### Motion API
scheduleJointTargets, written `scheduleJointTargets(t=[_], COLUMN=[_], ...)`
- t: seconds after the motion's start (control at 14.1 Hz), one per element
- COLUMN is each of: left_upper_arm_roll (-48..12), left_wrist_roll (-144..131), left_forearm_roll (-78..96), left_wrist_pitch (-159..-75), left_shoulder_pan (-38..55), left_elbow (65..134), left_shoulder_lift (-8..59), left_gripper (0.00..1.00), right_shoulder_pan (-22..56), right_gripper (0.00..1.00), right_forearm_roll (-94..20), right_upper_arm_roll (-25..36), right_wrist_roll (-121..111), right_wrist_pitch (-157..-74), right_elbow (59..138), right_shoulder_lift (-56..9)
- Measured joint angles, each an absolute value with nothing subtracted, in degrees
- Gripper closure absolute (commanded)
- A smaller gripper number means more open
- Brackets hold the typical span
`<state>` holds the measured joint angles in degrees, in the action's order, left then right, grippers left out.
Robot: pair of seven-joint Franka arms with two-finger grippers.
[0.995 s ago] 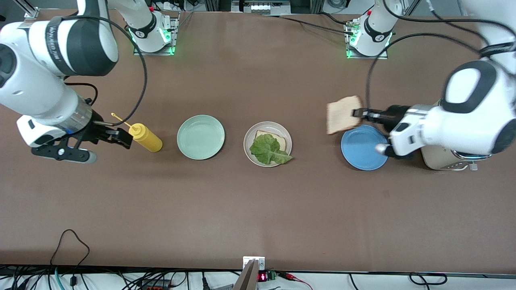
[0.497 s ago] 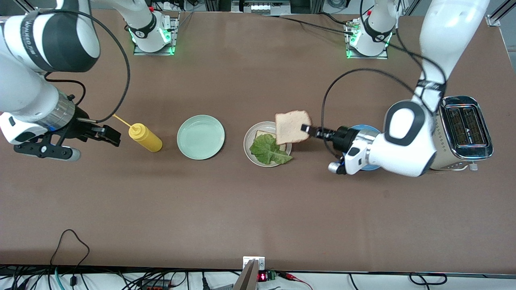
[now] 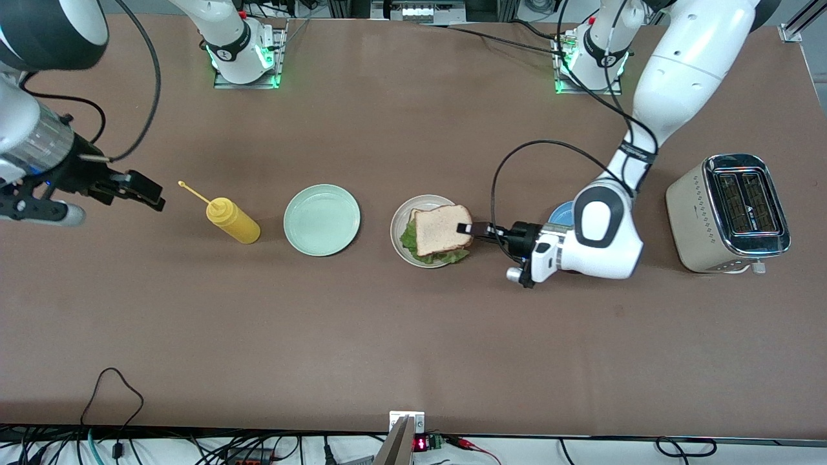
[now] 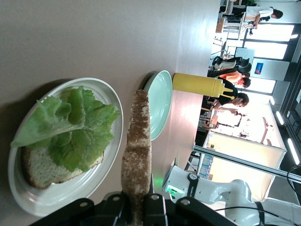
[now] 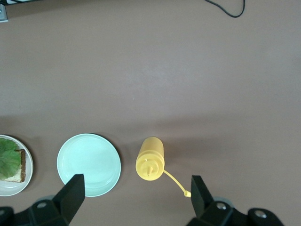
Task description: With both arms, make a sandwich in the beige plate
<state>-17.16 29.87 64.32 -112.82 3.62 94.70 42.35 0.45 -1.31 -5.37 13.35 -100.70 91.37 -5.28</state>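
Observation:
The beige plate holds a bread slice with a green lettuce leaf on it. My left gripper is shut on a second bread slice and holds it flat, low over the lettuce. In the left wrist view the held slice shows edge-on between my left gripper's fingers, a small gap above the lettuce, the lower slice and the plate. My right gripper is open and empty, over bare table by the right arm's end; it shows open in its own view.
A mint-green plate lies beside the beige plate, toward the right arm's end, with a yellow squeeze bottle past it. A blue plate is mostly hidden under the left arm. A toaster stands at the left arm's end.
My left gripper carried the bread slice from over the blue plate to over the beige plate and lowered it above the lettuce. My right gripper drew away from the yellow bottle.

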Motion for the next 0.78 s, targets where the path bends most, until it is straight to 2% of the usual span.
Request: scheduleJointTargets(t=[0.36,0.43,0.5,0.57,0.64,0.71,0.78], left_upper_arm_roll=[-17.2,-17.2,-17.2,-17.2,-17.2,-17.2,-17.2], left_wrist_roll=[36.7,37.3,37.5,37.6,37.6,37.7,37.7], left_forearm_roll=[65.7,65.7,65.7,65.7,65.7,65.7,65.7], left_wrist_pitch=[-115.0,-115.1,-115.2,-115.3,-115.6,-115.7,-116.0], left_shoulder_pan=[4.9,4.9,4.9,4.9,4.9,5.0,5.0], left_elbow=[95.8,95.8,95.8,95.8,95.8,95.8,95.8], left_shoulder_lift=[44.8,45.4,45.7,46.1,46.3,46.5,46.5], left_gripper=[0.99,0.97,0.9,0.73,0.19,0.0,0.0], right_shoulder_pan=[-0.7,-0.6,-0.2,1.1,2.3,3.0,3.1], right_gripper=[0.0,0.0,0.0,0.0,0.0,0.0,0.0], right_forearm_roll=[-0.7,-0.5,-0.1,0.3,0.5,0.6,0.6], right_upper_arm_roll=[-6.9,-6.8,-6.2,-4.7,-3.0,-2.0,-1.6], right_wrist_roll=[13.4,13.4,13.4,13.3,13.1,12.6,12.3], right_wrist_pitch=[-102.5,-102.7,-102.9,-103.0,-103.0,-103.1,-103.1], right_elbow=[99.4,99.8,100.0,100.1,100.1,100.1,100.1], right_shoulder_lift=[1.5,1.7,1.8,1.8,1.8,1.8,1.8])
